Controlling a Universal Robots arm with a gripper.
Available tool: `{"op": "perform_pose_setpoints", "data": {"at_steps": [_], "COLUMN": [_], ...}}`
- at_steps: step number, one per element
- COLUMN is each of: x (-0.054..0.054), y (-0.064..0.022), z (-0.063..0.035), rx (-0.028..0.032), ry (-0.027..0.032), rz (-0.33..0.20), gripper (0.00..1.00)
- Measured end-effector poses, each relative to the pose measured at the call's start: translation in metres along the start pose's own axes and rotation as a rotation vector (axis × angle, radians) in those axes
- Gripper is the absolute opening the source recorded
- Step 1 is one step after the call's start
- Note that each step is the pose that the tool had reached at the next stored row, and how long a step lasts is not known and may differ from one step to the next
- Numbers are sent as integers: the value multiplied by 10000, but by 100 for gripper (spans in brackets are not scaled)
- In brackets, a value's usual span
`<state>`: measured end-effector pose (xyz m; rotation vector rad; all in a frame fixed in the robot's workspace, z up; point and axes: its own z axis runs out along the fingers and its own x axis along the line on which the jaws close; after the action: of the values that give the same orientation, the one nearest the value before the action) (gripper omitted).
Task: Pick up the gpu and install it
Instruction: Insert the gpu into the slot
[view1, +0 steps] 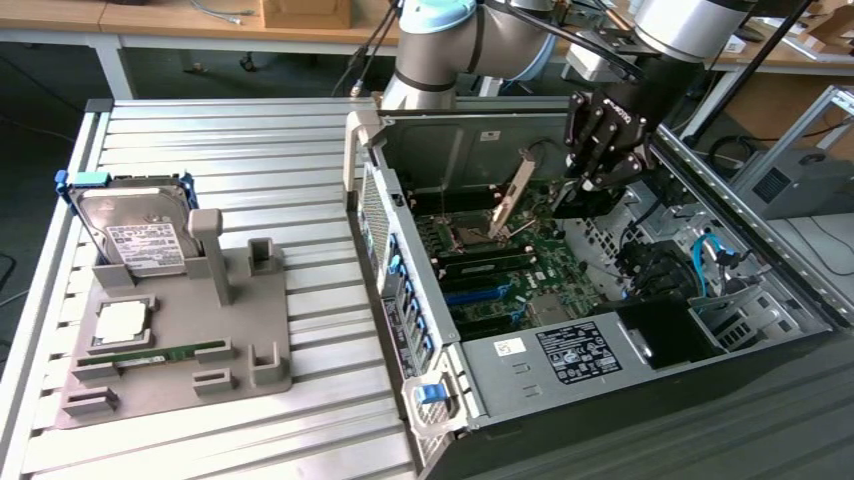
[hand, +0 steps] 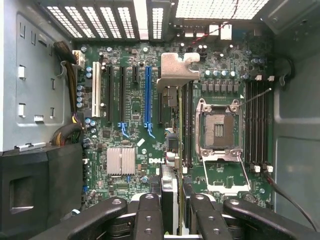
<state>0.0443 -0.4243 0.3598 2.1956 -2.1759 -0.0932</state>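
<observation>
Nearest in the exterior view, a grey holder (view1: 254, 335) sits on the slatted desk (view1: 327, 420), towards that view's left. It carries a green RAM stick (view1: 154, 355) lying flat, a square chip (view1: 120, 320) and a hard drive (view1: 134, 235) standing on edge.

Beside it, to the exterior view's right, lies the open computer case (view1: 641, 400) with its motherboard (hand: 130, 100) facing up.

Above the board hangs the gripper (view1: 587, 185), its jaws clamped on the gpu (view1: 515, 198). The card is tilted, its metal bracket towards the vented rear wall, and it is not seated in any slot.

In the wrist view the gpu (hand: 176, 75) is seen edge-on (little more than a thin line) between the gripper (hand: 175, 202) fingers. It hovers between the blue slot (hand: 148, 95) and the empty processor socket (hand: 219, 130).

Wooden benches stand farthest back.
</observation>
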Motion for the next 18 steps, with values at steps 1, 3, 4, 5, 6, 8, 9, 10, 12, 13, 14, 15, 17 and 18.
{"op": "perform_pose_setpoints", "data": {"at_steps": [1, 3, 4, 5, 6, 8, 9, 10, 12, 13, 14, 15, 17, 18], "x": [0, 0, 0, 0, 0, 0, 0, 0, -1, 0, 0, 0, 0, 0], "y": [0, 0, 0, 0, 0, 0, 0, 0, 2, 2, 3, 3, 2, 3], "z": [0, 0, 0, 0, 0, 0, 0, 1, 3, 4, 5, 5, 5, 4], "rx": [0, 0, 0, 0, 0, 6, 38, 116, 362, 483, 587, 623, 625, 624], "ry": [0, 0, 0, 0, 0, 0, -1, 2, 3, 3, 5, 4, 5, 6], "rz": [0, -1, -1, -1, -1, -1, -1, -1, -4, -4, -5, -5, -6, -5], "gripper": [27, 27, 27, 27, 27, 27, 27, 27, 27, 27, 27, 27, 27, 27]}}
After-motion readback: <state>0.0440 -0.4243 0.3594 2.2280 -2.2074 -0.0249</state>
